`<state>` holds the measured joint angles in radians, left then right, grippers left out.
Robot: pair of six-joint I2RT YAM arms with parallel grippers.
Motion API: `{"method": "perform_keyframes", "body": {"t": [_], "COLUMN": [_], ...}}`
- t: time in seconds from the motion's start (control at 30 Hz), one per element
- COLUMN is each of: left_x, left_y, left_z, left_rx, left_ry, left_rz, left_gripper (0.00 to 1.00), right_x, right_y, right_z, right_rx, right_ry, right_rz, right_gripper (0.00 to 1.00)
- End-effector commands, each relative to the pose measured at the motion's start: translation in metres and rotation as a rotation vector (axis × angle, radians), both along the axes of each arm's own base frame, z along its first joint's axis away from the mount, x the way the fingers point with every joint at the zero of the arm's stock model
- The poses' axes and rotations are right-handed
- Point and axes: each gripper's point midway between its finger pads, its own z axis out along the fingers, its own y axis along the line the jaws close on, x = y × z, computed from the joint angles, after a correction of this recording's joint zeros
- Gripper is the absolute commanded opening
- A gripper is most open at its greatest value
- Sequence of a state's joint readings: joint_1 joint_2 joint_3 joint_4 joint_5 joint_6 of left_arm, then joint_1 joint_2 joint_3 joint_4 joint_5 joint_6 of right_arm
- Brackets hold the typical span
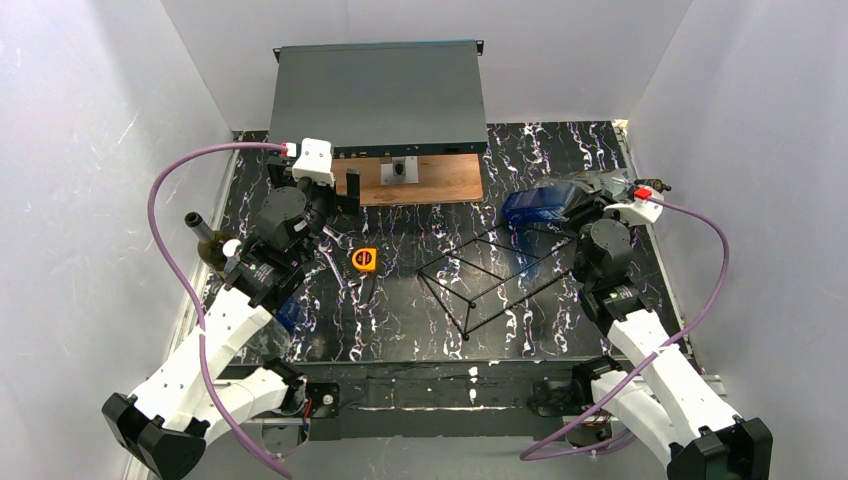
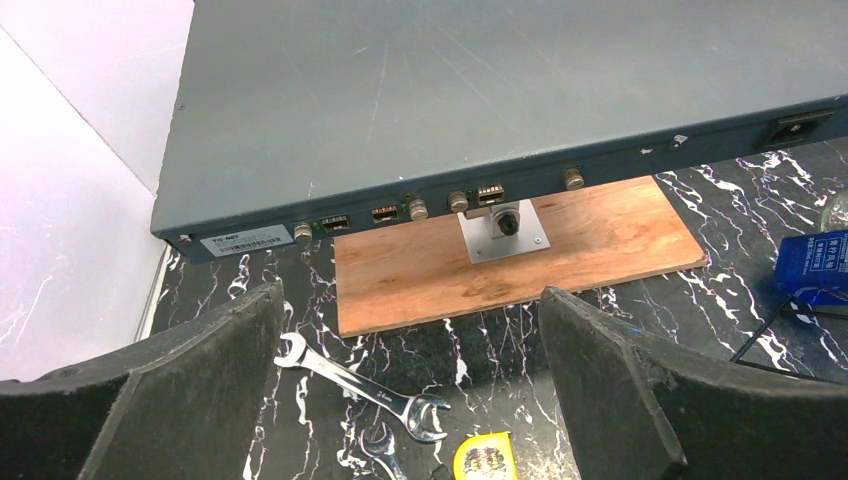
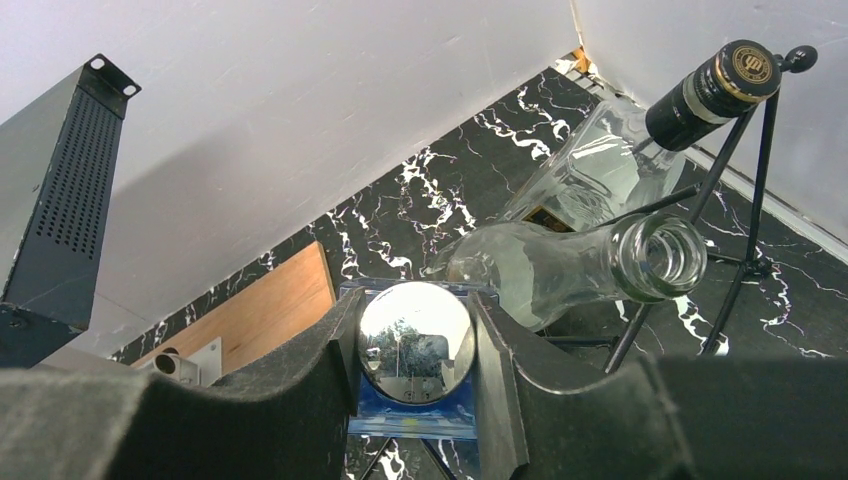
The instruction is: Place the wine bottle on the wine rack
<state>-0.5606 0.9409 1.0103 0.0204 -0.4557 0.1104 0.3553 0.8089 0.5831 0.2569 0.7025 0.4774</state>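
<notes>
Right wrist view: the right end effector [image 3: 415,345] is clamped on the silver cap of the blue bottle [image 3: 410,425], which sits at the far right end of the wine rack [image 1: 495,270] standing mid-tabletop [image 1: 400,320]. Beyond it lie an open-mouthed clear bottle [image 3: 560,265] and a black-capped clear bottle [image 3: 610,160]. Left wrist view: the left end effector [image 2: 410,330] hangs with its fingers wide apart above two wrenches [image 2: 360,382] and a yellow tape measure [image 2: 485,460], with the plywood board [image 2: 600,240] and grey chassis [image 2: 500,90] beyond.
</notes>
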Motion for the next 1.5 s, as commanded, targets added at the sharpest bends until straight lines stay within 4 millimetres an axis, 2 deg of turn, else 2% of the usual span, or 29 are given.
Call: {"method": "perform_keyframes", "body": {"t": [0.0,0.4,0.53,0.77,0.9,1.47], "left_x": [-0.003,-0.003,-0.004,-0.004,-0.003,-0.005], "left_y": [-0.001,-0.002,-0.002,-0.003,-0.004,-0.01], "left_z": [0.021,0.021,0.021,0.021,0.02,0.019], "left_rx": [-0.038,-0.037,-0.038,-0.037,-0.037,-0.033], "left_ry": [-0.041,-0.04,-0.041,-0.04,-0.037,-0.032], "left_rz": [-0.006,-0.008,-0.008,-0.011,-0.014,-0.031], "left_gripper": [0.98,0.98,0.98,0.98,0.98,0.98], "right_x": [-0.023,-0.034,-0.039,-0.043,-0.044,-0.054], "right_y": [-0.009,-0.015,-0.016,-0.018,-0.019,-0.022], "right_z": [-0.087,-0.102,-0.108,-0.113,-0.115,-0.122], "right_rx": [-0.175,-0.176,-0.167,-0.162,-0.166,-0.169], "right_ry": [0.324,0.369,0.379,0.387,0.396,0.417], "right_rz": [0.016,0.002,0.0,-0.005,-0.011,-0.009], "right_gripper": [0.01,0.04,0.13,0.16,0.24,0.47]}}
